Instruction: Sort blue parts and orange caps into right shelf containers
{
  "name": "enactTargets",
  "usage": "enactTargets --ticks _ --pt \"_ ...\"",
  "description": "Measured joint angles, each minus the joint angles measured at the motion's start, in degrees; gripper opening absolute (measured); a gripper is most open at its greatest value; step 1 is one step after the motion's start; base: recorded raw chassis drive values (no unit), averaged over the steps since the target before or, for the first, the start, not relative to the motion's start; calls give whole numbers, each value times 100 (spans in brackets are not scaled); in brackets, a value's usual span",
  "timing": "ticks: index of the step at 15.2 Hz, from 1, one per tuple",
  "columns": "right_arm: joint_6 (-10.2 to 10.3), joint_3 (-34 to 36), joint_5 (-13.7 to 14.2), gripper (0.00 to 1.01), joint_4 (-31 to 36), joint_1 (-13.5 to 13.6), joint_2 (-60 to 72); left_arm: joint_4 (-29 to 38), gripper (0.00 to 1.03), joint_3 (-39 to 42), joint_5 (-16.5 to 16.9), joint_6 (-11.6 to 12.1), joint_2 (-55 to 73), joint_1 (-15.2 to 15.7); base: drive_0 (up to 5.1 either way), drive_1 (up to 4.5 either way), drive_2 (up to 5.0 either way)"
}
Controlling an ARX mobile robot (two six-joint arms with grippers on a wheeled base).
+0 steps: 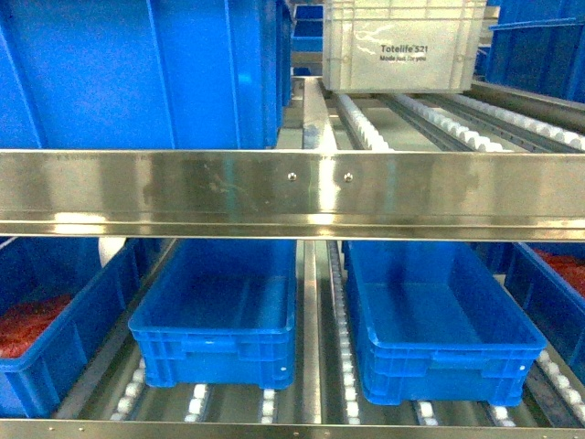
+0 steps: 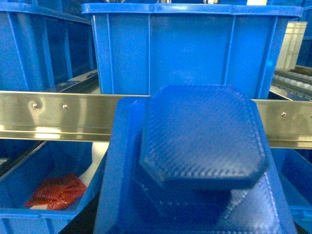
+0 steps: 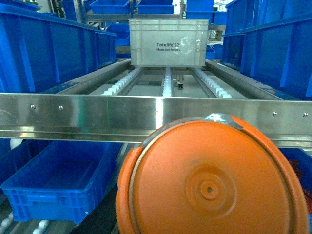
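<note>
head view looks through a flow rack: a brushed steel rail (image 1: pixel 292 192) runs edge to edge across the middle, splitting upper shelf from lower. below it two shallow blue crates sit side by side on white rollers (image 1: pixel 343 338), left crate (image 1: pixel 215 315) and right crate (image 1: pixel 439 320), a narrow roller lane between them; both have ribbed walls, thick rims and open, bare floors. further crates at the far left (image 1: pixel 46 320) and far right (image 1: pixel 558 293) hold red-orange pieces. above the rail, a tall blue container (image 1: pixel 137 73) fills the left, and a pale grey tote (image 1: pixel 402 46) sits back on an open roller bed. left wrist view is filled by a blue part (image 2: pixel 204 136), octagonal with a fine woven texture. right wrist view shows a round, smooth orange cap (image 3: pixel 209 180) just below the rail. each hand most likely grips the object close up in its wrist view.
</note>
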State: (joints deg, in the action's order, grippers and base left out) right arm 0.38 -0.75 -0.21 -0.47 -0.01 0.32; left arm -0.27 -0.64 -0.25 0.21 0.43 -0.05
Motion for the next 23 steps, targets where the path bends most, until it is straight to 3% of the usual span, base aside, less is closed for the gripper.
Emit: enactTargets --ticks 23 --pt "-2 0 20 43 11 0 0 -11 42 2 22 0 0 0 0 0 0"
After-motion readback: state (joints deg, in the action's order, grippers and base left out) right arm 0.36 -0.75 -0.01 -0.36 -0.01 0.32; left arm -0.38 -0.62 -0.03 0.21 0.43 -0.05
